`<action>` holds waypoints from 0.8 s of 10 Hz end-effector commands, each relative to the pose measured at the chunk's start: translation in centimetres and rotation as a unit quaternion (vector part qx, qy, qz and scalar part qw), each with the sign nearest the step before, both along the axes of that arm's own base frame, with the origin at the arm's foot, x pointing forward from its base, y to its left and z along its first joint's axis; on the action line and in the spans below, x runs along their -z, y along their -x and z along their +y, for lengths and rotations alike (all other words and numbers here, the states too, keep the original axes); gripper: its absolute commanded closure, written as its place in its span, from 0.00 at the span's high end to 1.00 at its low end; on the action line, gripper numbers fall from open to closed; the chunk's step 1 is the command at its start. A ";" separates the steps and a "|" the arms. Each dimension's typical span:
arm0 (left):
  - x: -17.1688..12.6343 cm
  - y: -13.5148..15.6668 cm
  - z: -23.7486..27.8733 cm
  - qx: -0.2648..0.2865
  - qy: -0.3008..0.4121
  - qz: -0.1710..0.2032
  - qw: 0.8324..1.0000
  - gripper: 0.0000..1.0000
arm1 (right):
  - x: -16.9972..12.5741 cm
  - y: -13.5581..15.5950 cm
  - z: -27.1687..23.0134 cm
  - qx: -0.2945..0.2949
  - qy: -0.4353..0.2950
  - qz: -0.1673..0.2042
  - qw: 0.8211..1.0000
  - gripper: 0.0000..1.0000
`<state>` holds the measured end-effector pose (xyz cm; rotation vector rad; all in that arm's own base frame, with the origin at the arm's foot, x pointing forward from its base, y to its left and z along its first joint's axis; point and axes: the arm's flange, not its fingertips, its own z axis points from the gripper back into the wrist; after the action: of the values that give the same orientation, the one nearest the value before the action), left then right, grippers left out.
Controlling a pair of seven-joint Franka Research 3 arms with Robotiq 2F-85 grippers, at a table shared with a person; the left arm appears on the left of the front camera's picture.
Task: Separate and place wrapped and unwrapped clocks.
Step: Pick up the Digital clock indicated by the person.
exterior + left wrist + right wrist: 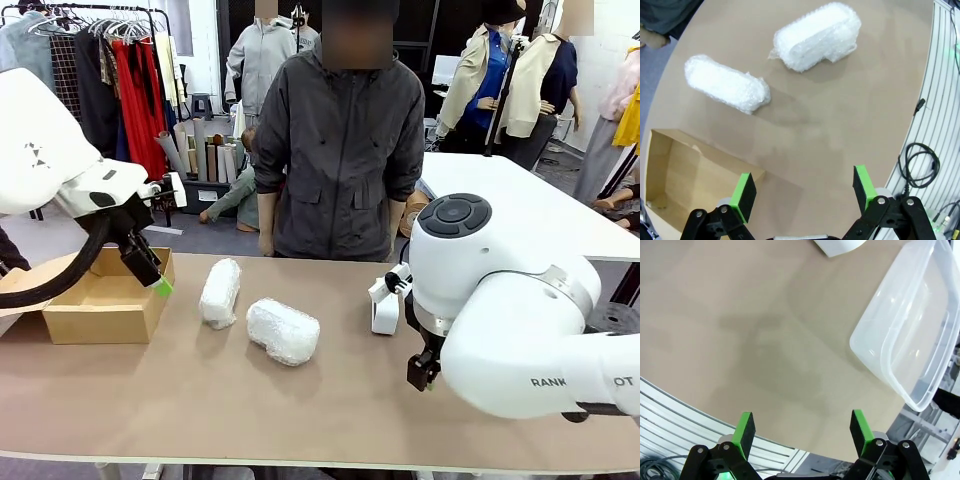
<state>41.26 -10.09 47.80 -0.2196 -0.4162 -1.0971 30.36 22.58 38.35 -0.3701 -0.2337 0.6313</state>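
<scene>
Two clocks in white bubble wrap lie mid-table: one nearer the far edge, one closer to me. The left wrist view shows them as one lump and another. A bare white clock stands to their right, partly hidden by my right arm; its corner shows at the top of the right wrist view. My left gripper hangs open above the cardboard box's right edge, with nothing between its green pads. My right gripper hovers open over bare table near the front right.
An open cardboard box sits at the table's left end, seen also as a box under the left gripper. A clear plastic tub rests at the right end. A person in a dark jacket stands at the far edge, arms down.
</scene>
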 end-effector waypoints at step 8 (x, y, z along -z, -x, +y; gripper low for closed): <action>-0.5 -0.3 0.0 0.029 0.012 0.016 0.999 1.00 | -3.3 -3.1 -0.3 -0.050 -0.142 0.036 0.988 1.00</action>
<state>41.06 -10.50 47.72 -0.2250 -0.3973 -1.1106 32.78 22.41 40.71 -0.1751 -0.2803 0.6558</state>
